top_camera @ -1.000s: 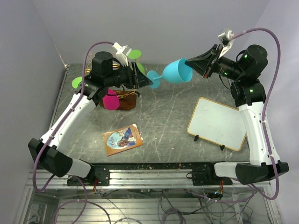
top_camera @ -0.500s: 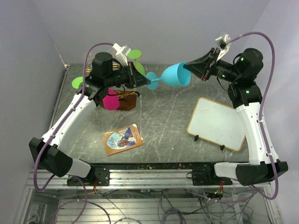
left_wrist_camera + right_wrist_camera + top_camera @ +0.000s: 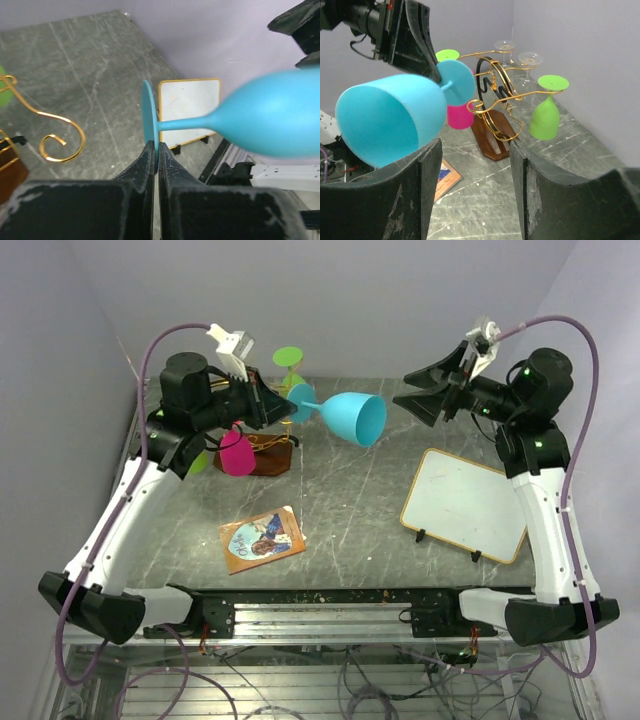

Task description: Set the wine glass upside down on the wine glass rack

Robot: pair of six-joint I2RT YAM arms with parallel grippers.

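The blue wine glass lies on its side in the air, its bowl pointing right. My left gripper is shut on the edge of its round foot, fingertips pinching the disc in the left wrist view. The wine glass rack, gold wire on a brown wooden base, stands just left of and behind the glass. A pink glass and a green glass hang on it upside down. My right gripper is open, right of the bowl and apart from it.
A white board with a wooden frame lies at the right. A picture card lies front centre. Two clear glasses hang upside down on the rack. A curled rack arm shows below left of the held foot.
The right gripper has opened and let go of the bowl. The left gripper has shut on the foot and swung the glass left, towards the rack.
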